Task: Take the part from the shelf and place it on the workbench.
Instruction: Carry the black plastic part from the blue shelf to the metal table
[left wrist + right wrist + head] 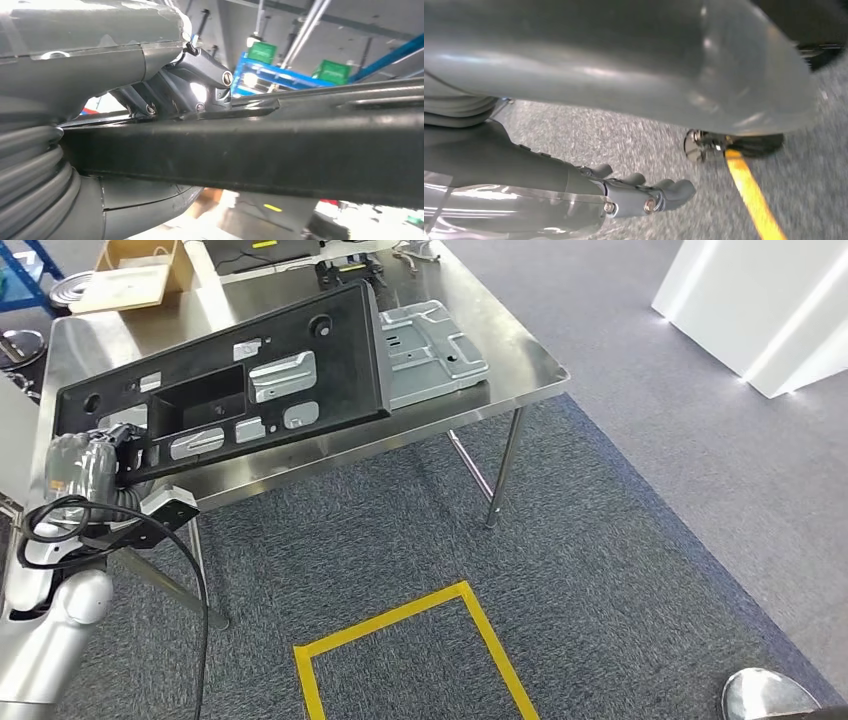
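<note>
Closest to the head camera, the left hand (pixel 95 462) is seen clamped on the near end of the long black part (pixel 230 385); in the left wrist view its fingers (pixel 200 92) are closed over the part's upper edge, so the part (pixel 260 150) is firmly held. The part is carried tilted above the workbench (pixel 520 345), its far end reaching toward the silver stamped plate (pixel 430 345) that lies on the bench.

The right hand (pixel 644 195) is hung low beside the body, above carpet and a yellow floor line (pixel 751 195), fingers loosely curled with nothing in them.

The placing step is judged to be in hand. It is best done by levelling the part first, then lowering it onto bare steel to the left of the silver plate, so the far end is not set on that plate.

Bare surface is available to the left of the silver plate, but the part is long; its held end overhangs the bench's near corner and should be brought inward before release. A cardboard box (pixel 135 270) sits at the bench's far side, well apart from the part.
</note>
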